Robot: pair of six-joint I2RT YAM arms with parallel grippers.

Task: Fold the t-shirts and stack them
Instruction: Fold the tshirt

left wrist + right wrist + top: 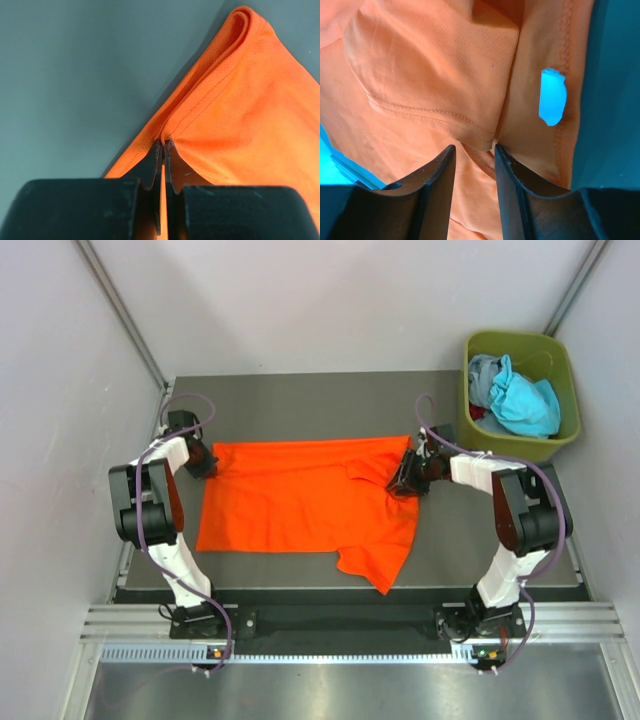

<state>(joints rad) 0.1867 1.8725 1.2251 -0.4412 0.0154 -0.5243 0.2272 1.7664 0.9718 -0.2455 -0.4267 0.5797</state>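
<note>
The bright orange t-shirt (300, 500) lies spread on the dark table mat, one sleeve hanging toward the front edge. My left gripper (203, 462) is shut on the shirt's far left corner; the left wrist view shows the hem (235, 100) pinched between the closed tips (163, 145). My right gripper (405, 480) is over the shirt's right side by a folded-in sleeve. In the right wrist view its fingers (473, 150) stand apart, astride a sleeve hem fold (470, 132), with the small label (552, 96) beside them. Teal-blue and grey shirts (515, 398) lie in the bin.
The olive-green plastic bin (563, 370) stands at the back right on the mat. Grey walls close in left and right. The mat's front edge (300, 590) runs just above the arm bases.
</note>
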